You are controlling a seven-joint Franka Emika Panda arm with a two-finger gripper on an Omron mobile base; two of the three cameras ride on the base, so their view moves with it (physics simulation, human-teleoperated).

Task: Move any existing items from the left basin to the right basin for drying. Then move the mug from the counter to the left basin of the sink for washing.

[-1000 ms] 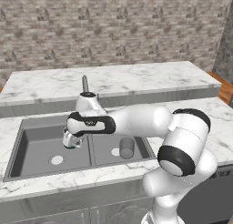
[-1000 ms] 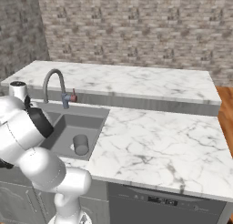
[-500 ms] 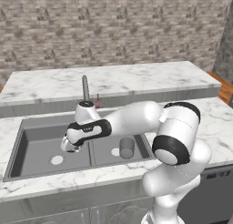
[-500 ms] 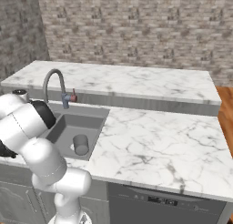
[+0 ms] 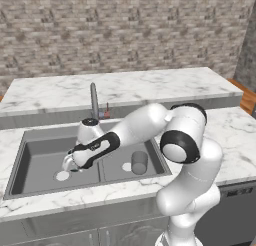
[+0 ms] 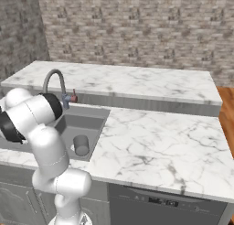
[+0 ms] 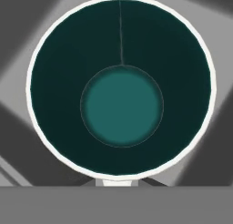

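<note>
The mug (image 7: 120,86) fills the hand view from above, with its white rim and dark green inside; my fingertips are hidden there. In the left base view the pale mug (image 5: 66,163) hangs at the end of my gripper (image 5: 71,161), which is shut on it. It is low inside the left basin (image 5: 35,157), just above the round white drain (image 5: 62,176). The right basin (image 5: 120,149) of the sink holds a plain grey cylindrical cup (image 5: 139,162), also visible from the other side as the cup (image 6: 81,145).
The thin grey faucet (image 5: 94,100) stands behind the divider between the basins, close over my forearm. White marble counter (image 6: 151,141) stretches to the right of the sink. A raised marble ledge (image 5: 125,85) runs along the back under the brick wall.
My arm has swung down and to the left, carrying the mug lower into the left basin, closer to the drain. The grey cup has stayed put.
</note>
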